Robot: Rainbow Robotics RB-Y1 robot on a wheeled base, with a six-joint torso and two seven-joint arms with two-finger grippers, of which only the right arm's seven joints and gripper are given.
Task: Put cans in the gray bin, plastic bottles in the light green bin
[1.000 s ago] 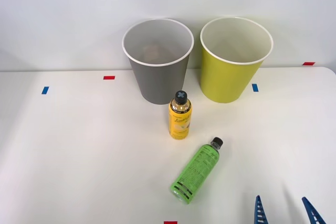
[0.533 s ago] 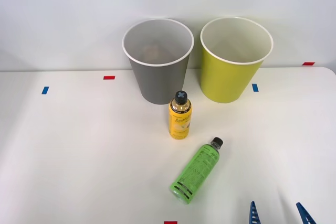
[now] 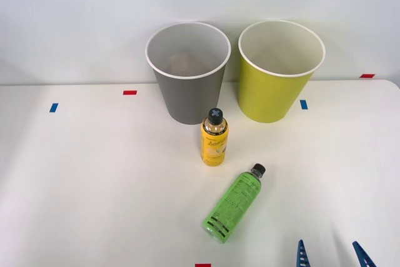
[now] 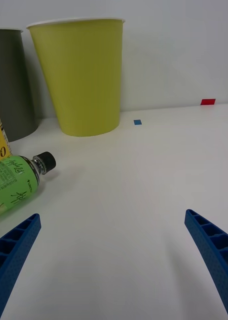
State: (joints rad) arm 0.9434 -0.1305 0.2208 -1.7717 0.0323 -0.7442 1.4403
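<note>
The right tool (image 3: 331, 254) sits low at the desk's (image 3: 94, 186) near edge, fingers spread apart, holding nothing. Bare desk lies between it and the green bottle (image 3: 234, 203) lying on its side. The yellow bottle (image 3: 214, 137) stands before the gray bin (image 3: 187, 73), the light green bin (image 3: 278, 73) alongside

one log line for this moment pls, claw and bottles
right claw: open, empty, near table edge | green bottle: lying on table | yellow bottle: upright | light green bin: no bottles inside

white table (image 3: 94, 179), red & blue tape marks (image 3: 130, 92) on it, pale wall (image 3: 75, 10) behind
</note>
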